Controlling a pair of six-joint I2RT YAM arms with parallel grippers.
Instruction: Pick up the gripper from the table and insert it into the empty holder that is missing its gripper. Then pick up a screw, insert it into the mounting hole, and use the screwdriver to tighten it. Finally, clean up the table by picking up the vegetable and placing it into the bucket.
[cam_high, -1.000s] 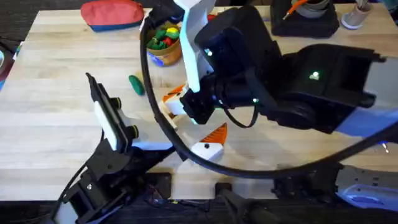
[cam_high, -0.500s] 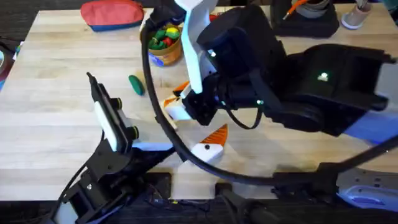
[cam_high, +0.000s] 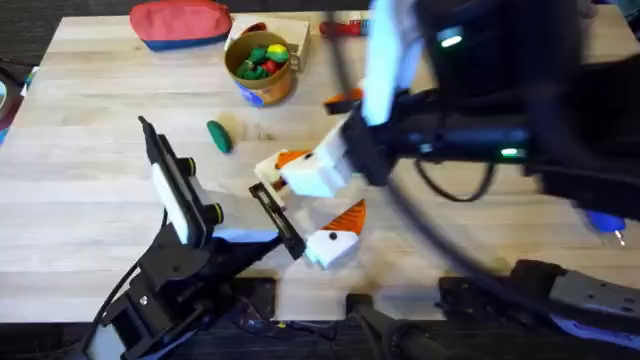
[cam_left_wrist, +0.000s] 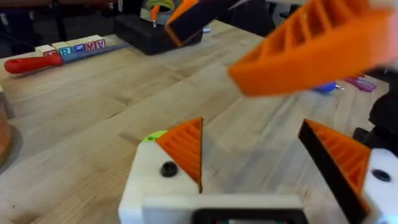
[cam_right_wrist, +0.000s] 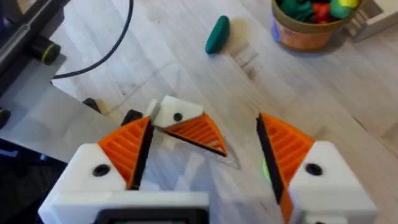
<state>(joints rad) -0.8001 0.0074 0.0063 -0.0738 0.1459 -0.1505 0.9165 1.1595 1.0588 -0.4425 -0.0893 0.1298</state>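
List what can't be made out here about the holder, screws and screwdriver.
1. Holder: overhead, the blurred right arm covers the table's right half, so it cannot be picked out.
2. Screws: too small to tell.
3. Screwdriver: overhead, a blue scrap beside that arm may be it; the rest is hidden.
4. Bucket: right wrist view, cut off by the edge.

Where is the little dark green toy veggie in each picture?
Overhead: the small dark green oblong toy vegetable lies on the wooden table, left of the middle.
Right wrist: it lies on bare wood, beyond the jaws.
Left wrist: not in this picture.
Shared landmark: the small round bucket with the yellowish-brown rim, close to the vegetable in both views.
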